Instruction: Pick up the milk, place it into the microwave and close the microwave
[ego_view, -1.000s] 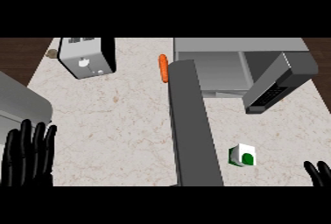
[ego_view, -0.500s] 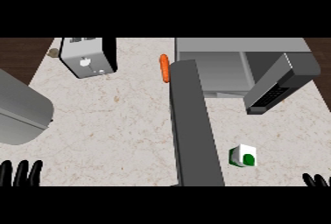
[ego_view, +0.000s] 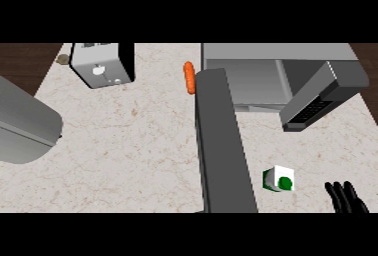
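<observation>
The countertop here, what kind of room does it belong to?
Most likely a kitchen: a pale stone-look counter carries a toaster, a microwave with its door swung open, a small milk carton and a carrot.

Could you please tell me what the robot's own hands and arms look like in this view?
Only the right hand shows, at the lower right edge of the head view near the milk carton. It is plain black, with slim, rounded fingers, and bears no markings or cables that can be seen. Its grey forearm is out of frame, and the left hand is not in view.
</observation>
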